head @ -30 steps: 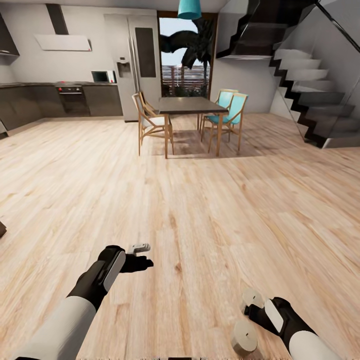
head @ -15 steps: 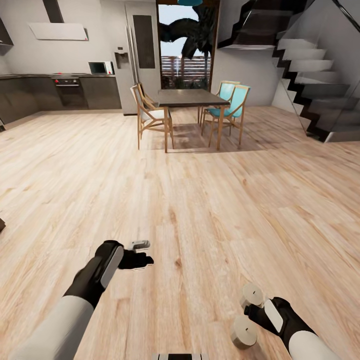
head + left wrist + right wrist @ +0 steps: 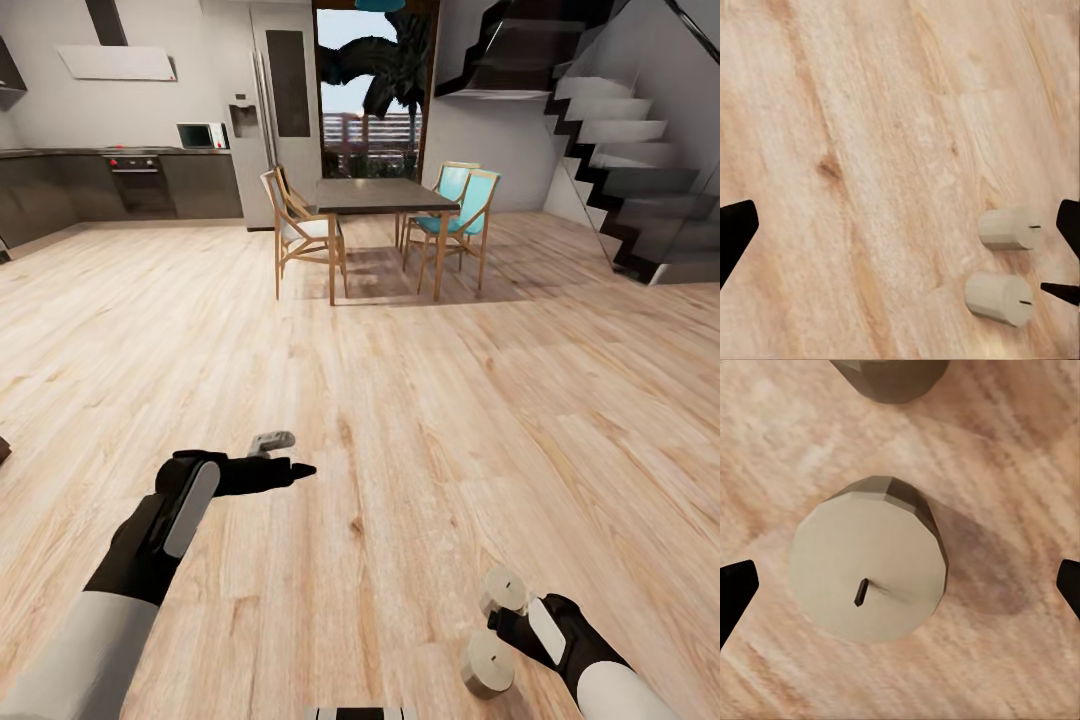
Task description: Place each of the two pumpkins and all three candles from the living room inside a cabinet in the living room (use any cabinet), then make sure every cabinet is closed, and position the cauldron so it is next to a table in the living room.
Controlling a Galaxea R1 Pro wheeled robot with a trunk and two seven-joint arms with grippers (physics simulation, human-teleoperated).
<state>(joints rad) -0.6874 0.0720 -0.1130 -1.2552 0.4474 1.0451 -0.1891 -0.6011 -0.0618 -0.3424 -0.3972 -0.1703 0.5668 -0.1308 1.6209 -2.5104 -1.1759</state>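
- Left gripper (image 3: 285,455) is lifting forward toward 12 o'clock since a moment ago, jaws spread, gripping nothing.
- Right gripper (image 3: 500,640) is hovering, jaws wide, over two candles (image 3: 490,668) standing on the floor (image 3: 420,420) at 5 o'clock; a grasp looks imminent.

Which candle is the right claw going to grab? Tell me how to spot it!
Find the big wooden floor, then the right claw low down near the robot. Two candles stand there; it is the nearer candle, straight under that claw, not the farther candle.

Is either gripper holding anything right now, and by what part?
Nothing is held. The right gripper hangs open above two candles on the floor; the left gripper is open, empty.
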